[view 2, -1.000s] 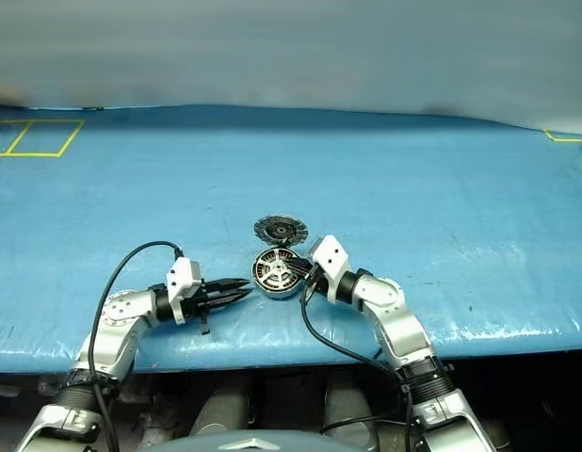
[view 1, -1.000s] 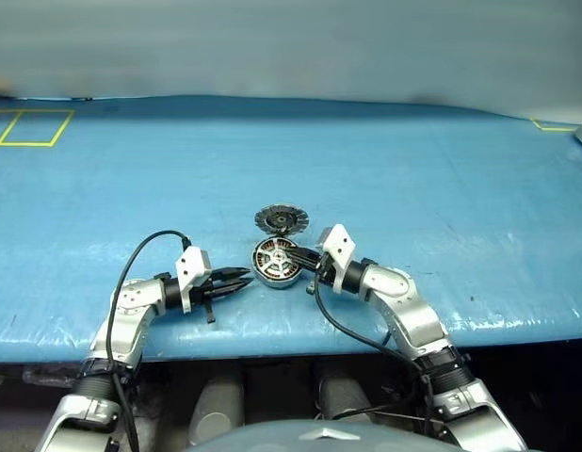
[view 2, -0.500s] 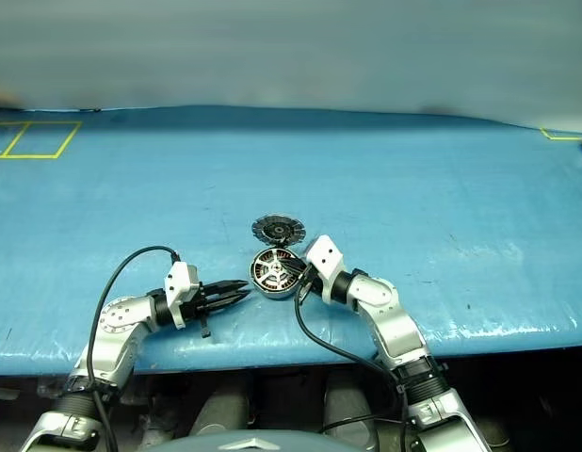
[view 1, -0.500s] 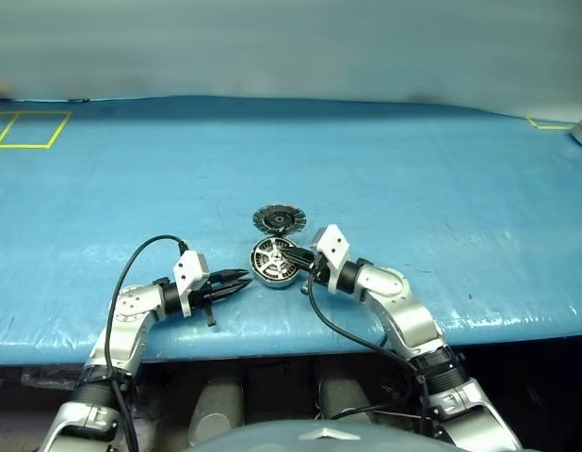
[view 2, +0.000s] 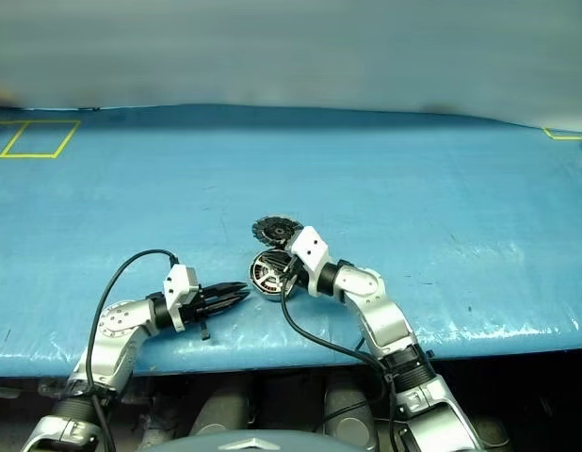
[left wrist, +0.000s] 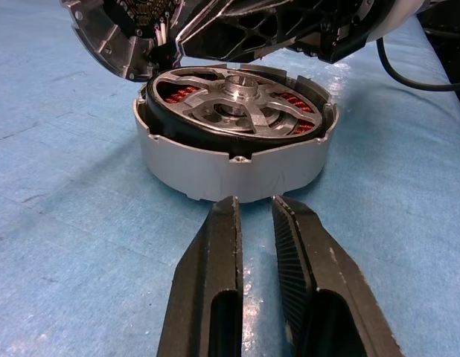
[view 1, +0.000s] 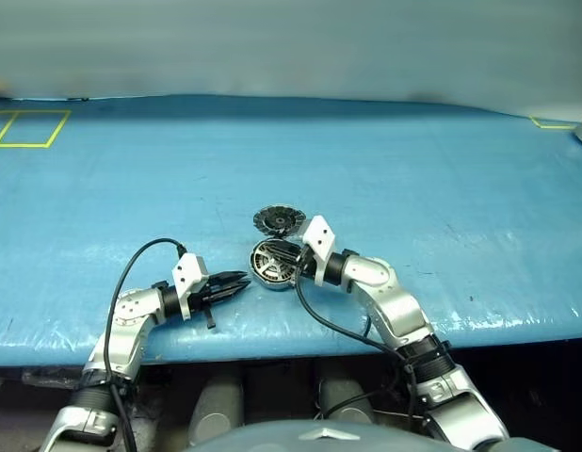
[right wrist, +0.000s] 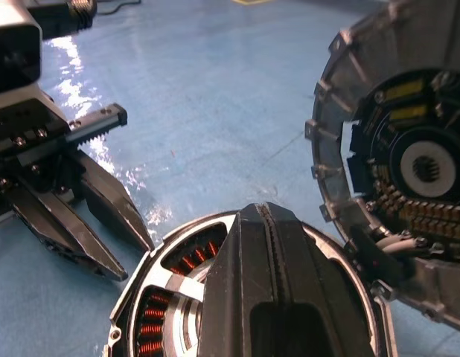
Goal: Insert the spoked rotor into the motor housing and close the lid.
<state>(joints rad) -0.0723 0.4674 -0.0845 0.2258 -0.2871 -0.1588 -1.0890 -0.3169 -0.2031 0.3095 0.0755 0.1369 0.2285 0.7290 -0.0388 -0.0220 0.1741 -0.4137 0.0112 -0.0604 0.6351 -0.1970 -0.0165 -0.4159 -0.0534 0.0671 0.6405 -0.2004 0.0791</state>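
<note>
motor housing (left wrist: 234, 160) sits on the blue table (view 1: 413, 169), near the front edge, between the two arms. spoked rotor (left wrist: 234, 111) looks dropped in already, dark rim about flush w/ the cup wall, copper windings showing through the spokes. lid (right wrist: 409, 186) is swung open, standing up off the far side on its joint.

right gripper (right wrist: 278, 297) is pinched fully shut, nothing in it, tips resting over the rotor face, prob pressing it home. left gripper (left wrist: 252, 223) is just in front of the housing wall, jaws only a slit apart, holding nothing, not touching the cup.

handling, my read: all metal, stiff, fairly heavy for its size, won't flex. smooth outer wall = slippery on that shiny table cover, likely to skate if pushed from one side, so brace the wall w/ the left. the motor's magnets may snatch the rotor. take the lid by its outer rim, not the face. keep tips off the windings & the wires by the hinge, those are the fragile bits.
</note>
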